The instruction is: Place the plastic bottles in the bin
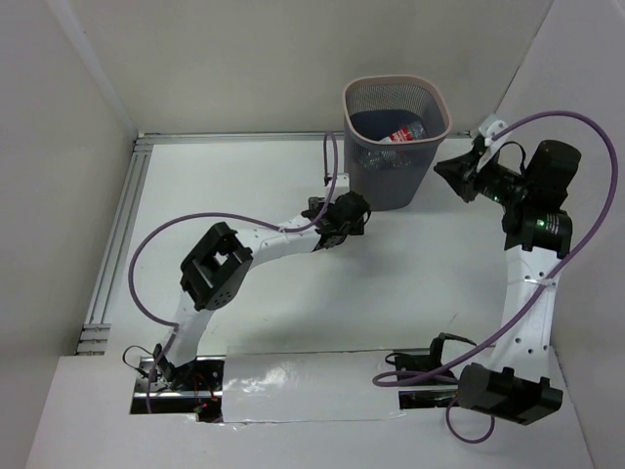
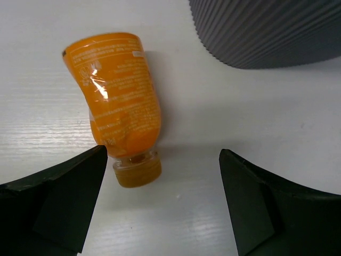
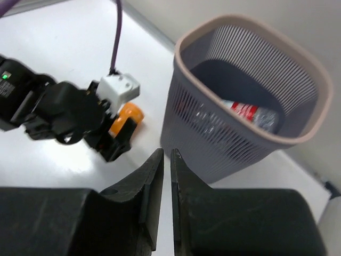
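Left side: the left gripper (image 2: 162,160) is down at the table (image 1: 410,283), reaching in towards the foot of the bin. I find it released, jaws spread wide and holding nothing. An orange bottle (image 2: 120,101) lies on its side on the white surface between the two fingers (image 2: 53,202). Its orange cap (image 2: 137,170) points back towards the wrist camera and its base points away. The bottle sits well over to the left-hand finger in that view, its neck just beside the fingertip. I cannot tell whether the two are touching. The other finger stands well apart from it.

Centre: the bin (image 3: 213,154) stands upright on the table at the far edge, just beyond the left gripper. From the left wrist its dark ribbed wall shows at the upper right, near the orange bottle but apart from it. Inside the bin, at the bottom, lies a clear bottle (image 3: 248,113) with a red label, on its side.

Right side: the right gripper (image 3: 166,154) is raised off the table beside the bin, on its right, and faces it. Its jaws are drawn together to a thin slit with nothing between them. From its wrist camera I look down into the mouth of the bin, and past it to the left gripper and the orange bottle.
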### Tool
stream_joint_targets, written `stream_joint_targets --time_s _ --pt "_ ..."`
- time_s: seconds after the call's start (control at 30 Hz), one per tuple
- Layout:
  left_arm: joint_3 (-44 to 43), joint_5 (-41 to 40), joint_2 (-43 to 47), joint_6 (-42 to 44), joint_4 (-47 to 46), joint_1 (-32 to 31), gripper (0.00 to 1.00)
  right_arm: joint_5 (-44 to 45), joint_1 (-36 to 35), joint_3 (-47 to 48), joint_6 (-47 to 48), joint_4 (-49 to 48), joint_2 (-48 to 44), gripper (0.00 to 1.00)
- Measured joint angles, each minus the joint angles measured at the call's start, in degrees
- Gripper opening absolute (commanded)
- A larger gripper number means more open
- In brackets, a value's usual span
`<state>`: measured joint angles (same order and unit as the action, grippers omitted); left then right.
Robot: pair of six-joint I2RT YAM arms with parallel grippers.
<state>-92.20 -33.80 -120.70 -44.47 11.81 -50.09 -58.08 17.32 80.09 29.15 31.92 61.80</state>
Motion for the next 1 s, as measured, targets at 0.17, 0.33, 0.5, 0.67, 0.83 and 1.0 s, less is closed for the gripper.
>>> stream_joint_targets --time_s 0.17,0.33,0.5,0.67,0.83,1.0 --pt "-2.0 -4.1 -2.1 -0.8 2.7 0.6 0.99 -1.1 1.8 -4.6 2.1 4.3 -0.6 0.22" --pt "-3.3 -6.9 -3.5 -0.6 3.5 2.4 0.99 -1.9 2.4 -6.2 2.8 6.9 0.0 0.30" --pt "-5.7 -7.3 -7.9 0.4 3.5 4.0 0.99 -2.6 2.4 -6.2 3.2 8.0 -0.1 0.50" --pt "-8.4 -7.2 -11.6 1.2 4.1 4.5 0.92 -3.1 2.4 -6.2 3.7 9.0 -0.1 0.63" --pt "-10.6 -6.9 -11.8 1.3 4.4 4.8 0.51 -3.5 2.4 -6.6 3.7 9.5 -0.1 0.58" --pt "-4.7 -5.9 -8.0 -1.0 4.3 5.2 0.25 -4.5 2.5 -6.7 4.5 10.1 -0.1 0.30"
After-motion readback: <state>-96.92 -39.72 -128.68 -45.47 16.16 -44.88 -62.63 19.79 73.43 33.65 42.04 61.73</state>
